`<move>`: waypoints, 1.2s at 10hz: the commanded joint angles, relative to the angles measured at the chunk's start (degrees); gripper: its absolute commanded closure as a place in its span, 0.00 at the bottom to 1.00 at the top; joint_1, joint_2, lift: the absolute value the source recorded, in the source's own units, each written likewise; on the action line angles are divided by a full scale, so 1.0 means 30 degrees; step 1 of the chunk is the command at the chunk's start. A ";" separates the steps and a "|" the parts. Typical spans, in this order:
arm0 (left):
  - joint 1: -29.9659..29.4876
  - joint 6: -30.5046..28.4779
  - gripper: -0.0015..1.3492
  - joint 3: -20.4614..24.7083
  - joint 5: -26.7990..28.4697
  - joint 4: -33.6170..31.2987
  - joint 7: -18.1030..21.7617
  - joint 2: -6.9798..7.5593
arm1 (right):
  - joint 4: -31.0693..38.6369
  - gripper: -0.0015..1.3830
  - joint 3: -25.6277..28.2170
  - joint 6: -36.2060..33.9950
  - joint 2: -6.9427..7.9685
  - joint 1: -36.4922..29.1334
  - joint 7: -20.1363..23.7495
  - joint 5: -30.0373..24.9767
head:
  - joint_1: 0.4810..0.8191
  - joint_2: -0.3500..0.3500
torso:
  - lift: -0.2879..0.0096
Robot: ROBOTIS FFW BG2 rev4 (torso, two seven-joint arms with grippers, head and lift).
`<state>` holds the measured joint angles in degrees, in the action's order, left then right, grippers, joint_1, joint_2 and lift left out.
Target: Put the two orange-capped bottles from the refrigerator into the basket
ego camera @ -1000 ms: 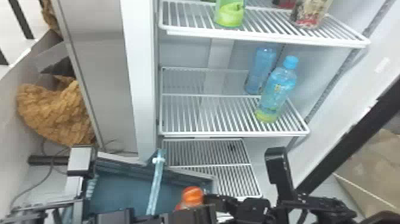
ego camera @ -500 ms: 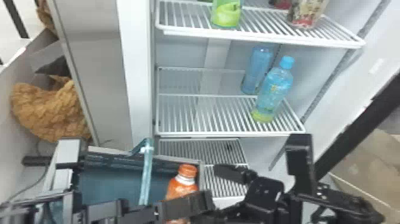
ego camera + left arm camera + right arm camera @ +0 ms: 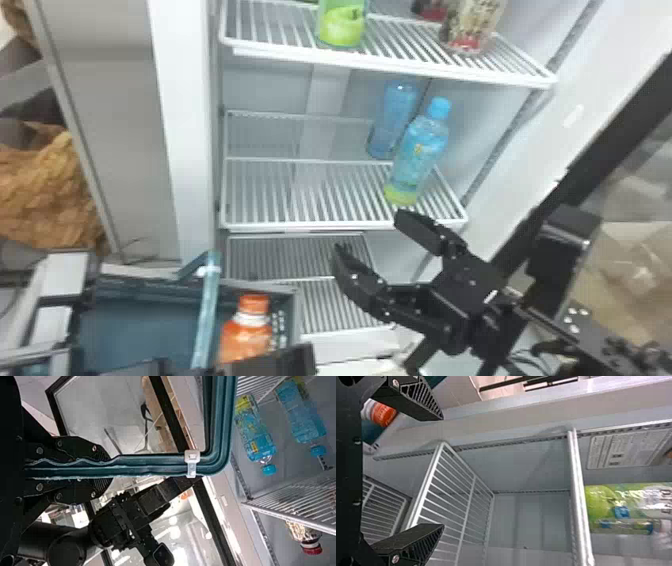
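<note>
Orange-capped bottle, one seen: located in the basket, at the side next to the refrigerator shelves. Recent change: the right hand, low beside the bottle a moment ago, now stands off from it and up towards the middle shelf, fingers spread with nothing between them. Bearing on the task: this bottle appears delivered and freed. Its twin cannot be made out; whether it lies lower in the basket or waits elsewhere is uncertain, so the next move calls for either a search of the shelves or an end to the work. Appearance: orange cap, pale ring at the neck, orange body — standing near upright, its base hidden behind a black part in front. Left hand: closed on the basket's teal handle, presumably to steady it. Adjacent stock: two blue bottles on the middle shelf — not called for, and the nearer liable to a knock should the open fingers rise carelessly.
</note>
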<state>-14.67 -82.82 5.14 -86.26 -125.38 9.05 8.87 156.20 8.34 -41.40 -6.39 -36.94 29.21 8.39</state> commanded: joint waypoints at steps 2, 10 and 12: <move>0.0017 0.0000 0.84 0.0001 -0.0039 0.0006 0.0000 0.0001 | 0.0081 0.08 0.0229 0.1660 0.0198 -0.0624 -0.0450 -0.0206 | 0.63 0.04 | 0.00; -0.0030 0.0000 0.84 0.0039 -0.0039 -0.0041 0.0030 0.0030 | -0.2169 0.08 0.0648 1.3754 0.1194 -0.3812 -0.5694 -0.0244 | 0.63 0.00 | 0.00; -0.0077 0.0000 0.84 0.0077 -0.0039 -0.0088 0.0030 0.0001 | -0.2825 0.08 0.0686 1.4691 0.1282 -0.3859 -0.5987 -0.0206 | 0.63 0.00 | 0.00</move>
<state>-14.85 -82.82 5.33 -86.38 -125.61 9.14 8.90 148.10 10.41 2.09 -2.62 -48.50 11.27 7.75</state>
